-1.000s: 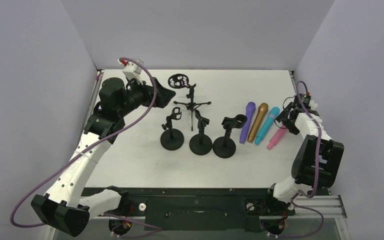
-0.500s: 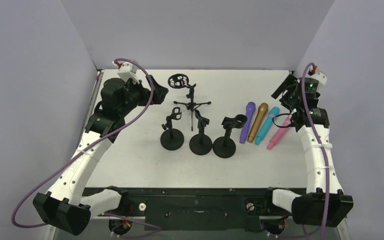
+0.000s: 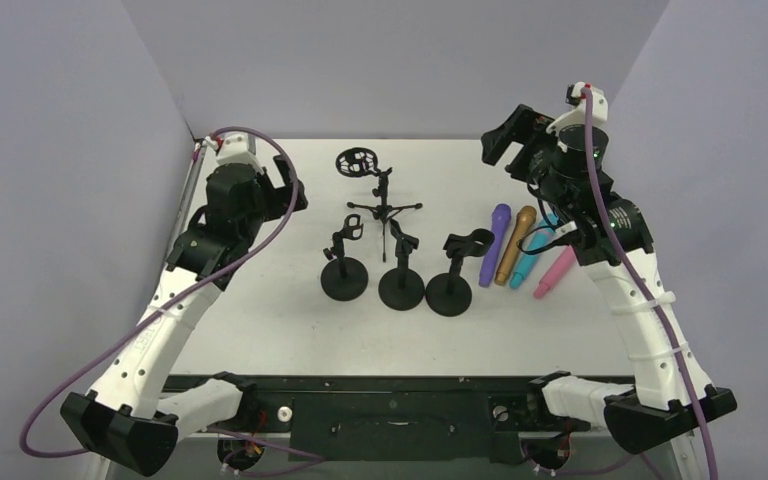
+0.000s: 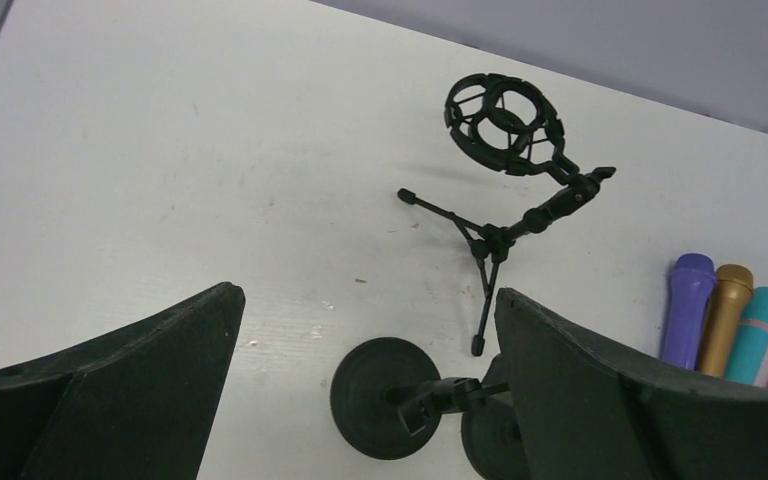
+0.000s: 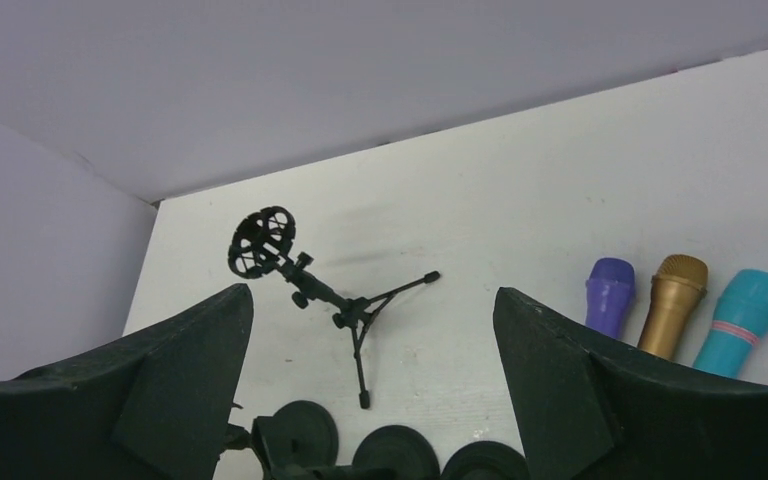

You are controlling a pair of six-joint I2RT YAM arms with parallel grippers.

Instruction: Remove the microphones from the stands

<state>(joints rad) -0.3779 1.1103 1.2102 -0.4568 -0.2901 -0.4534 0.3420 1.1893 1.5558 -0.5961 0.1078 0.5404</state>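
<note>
Four microphones lie side by side on the table at the right: purple (image 3: 495,243), gold (image 3: 516,243), teal (image 3: 530,256) and pink (image 3: 554,272). Three black round-base stands (image 3: 401,276) stand in a row mid-table, their clips empty. A black tripod stand (image 3: 377,198) with an empty ring mount is behind them. My left gripper (image 3: 290,185) is open and empty, raised at the back left; its view looks down on the tripod (image 4: 505,190). My right gripper (image 3: 505,140) is open and empty, raised above the back right, behind the microphones (image 5: 610,292).
Grey walls close the table at the back and both sides. Purple cables loop over both arms. The arm bases and a black rail (image 3: 390,410) sit at the near edge.
My right arm has lifted from beside the pink microphone and swung up and back-left, gripper open and empty. My left gripper has drawn back a little to the left.
</note>
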